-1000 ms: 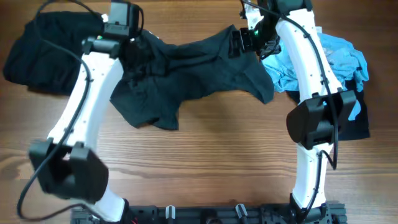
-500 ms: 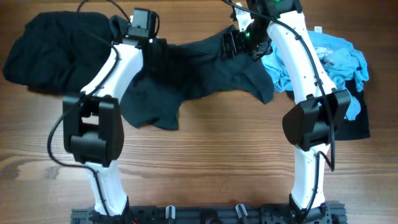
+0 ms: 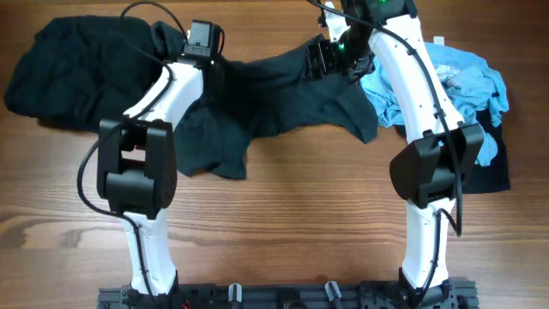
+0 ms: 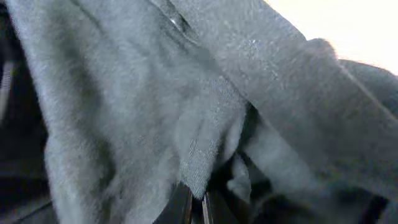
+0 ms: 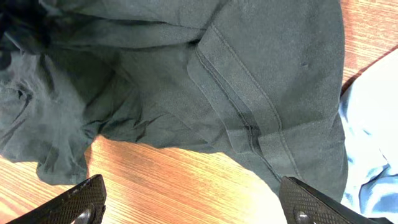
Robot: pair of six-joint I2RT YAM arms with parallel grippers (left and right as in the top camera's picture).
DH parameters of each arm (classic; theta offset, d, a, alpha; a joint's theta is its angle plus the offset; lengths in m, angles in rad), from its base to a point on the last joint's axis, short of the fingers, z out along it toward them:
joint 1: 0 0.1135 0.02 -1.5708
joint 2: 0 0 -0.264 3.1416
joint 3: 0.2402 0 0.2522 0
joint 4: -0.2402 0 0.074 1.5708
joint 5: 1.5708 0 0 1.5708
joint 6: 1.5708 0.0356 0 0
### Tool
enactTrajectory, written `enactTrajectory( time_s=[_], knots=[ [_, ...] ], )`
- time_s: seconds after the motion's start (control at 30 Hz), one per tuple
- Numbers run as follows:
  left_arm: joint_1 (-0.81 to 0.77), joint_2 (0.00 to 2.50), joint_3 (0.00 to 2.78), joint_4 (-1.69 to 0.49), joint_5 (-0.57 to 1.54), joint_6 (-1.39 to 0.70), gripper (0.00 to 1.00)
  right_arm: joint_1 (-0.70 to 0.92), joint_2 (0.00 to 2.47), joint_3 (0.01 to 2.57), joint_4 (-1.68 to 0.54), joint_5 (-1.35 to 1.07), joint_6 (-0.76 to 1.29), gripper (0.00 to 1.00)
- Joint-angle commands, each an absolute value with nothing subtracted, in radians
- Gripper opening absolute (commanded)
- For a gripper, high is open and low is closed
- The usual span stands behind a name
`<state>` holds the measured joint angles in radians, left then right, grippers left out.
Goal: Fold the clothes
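Note:
A dark grey garment (image 3: 283,94) lies crumpled across the back middle of the table. My left gripper (image 4: 196,204) is shut on a raised fold of this garment (image 4: 124,93), whose cloth fills the left wrist view. From overhead, the left wrist (image 3: 204,41) sits over the garment's left end, and its fingers are hidden. My right gripper (image 5: 196,202) hangs open well above the garment's edge, with nothing between its fingers (image 5: 81,199). From overhead, the right gripper (image 3: 322,60) is over the garment's right shoulder.
A heap of black clothes (image 3: 77,69) lies at the back left. A light blue garment (image 3: 455,86) is bunched at the back right, over a black one (image 3: 489,163). The wooden table (image 3: 283,223) runs bare toward the front edge.
My left arm swung right onto the garment's left end, and its gripper closed on a fold. The right gripper shifted slightly left and stays open.

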<state>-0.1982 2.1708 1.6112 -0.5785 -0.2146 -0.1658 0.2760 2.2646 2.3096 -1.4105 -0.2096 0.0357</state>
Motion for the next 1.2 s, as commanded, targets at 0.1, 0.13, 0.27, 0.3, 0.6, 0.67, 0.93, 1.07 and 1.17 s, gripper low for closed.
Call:
enactTrajectory(
  time_s=[0.1, 0.13, 0.27, 0.3, 0.6, 0.67, 0.93, 1.07, 1.17],
  knots=[
    [-0.200, 1.861, 1.645, -0.599, -0.244, -0.225, 0.04, 0.277, 2.237, 2.302, -1.394, -0.226, -0.027, 0.90],
    [-0.200, 1.784, 1.645, -0.598, -0.244, -0.225, 0.04, 0.277, 2.237, 2.302, -1.390, -0.225, -0.028, 0.90],
    [-0.200, 1.634, 1.645, -0.579, -0.268, -0.224, 0.04, 0.278, 2.245, 2.302, -1.390, -0.226, -0.052, 0.89],
    [-0.200, 1.610, 1.645, -0.573, -0.287, -0.225, 0.04, 0.278, 2.251, 2.302, -1.394, -0.226, -0.052, 0.89],
    [-0.200, 1.571, 1.645, -0.569, -0.293, -0.224, 0.04, 0.307, 2.309, 2.297, -1.400, -0.249, -0.113, 0.88],
    [-0.200, 1.571, 1.645, -0.569, -0.293, -0.224, 0.04, 0.336, 2.310, 2.297, -1.374, -0.249, -0.132, 0.89],
    [-0.200, 1.571, 1.645, -0.611, -0.293, -0.225, 0.04, 0.426, 2.416, 2.296, -1.136, -0.249, -0.048, 0.94],
    [-0.200, 1.571, 1.645, -0.622, -0.293, -0.225, 0.04, 0.453, 2.480, 2.296, -1.087, -0.247, -0.043, 0.94],
    [-0.200, 1.571, 1.645, -0.625, -0.294, -0.234, 0.04, 0.474, 2.512, 2.296, -1.073, -0.216, -0.043, 0.94]
  ],
)
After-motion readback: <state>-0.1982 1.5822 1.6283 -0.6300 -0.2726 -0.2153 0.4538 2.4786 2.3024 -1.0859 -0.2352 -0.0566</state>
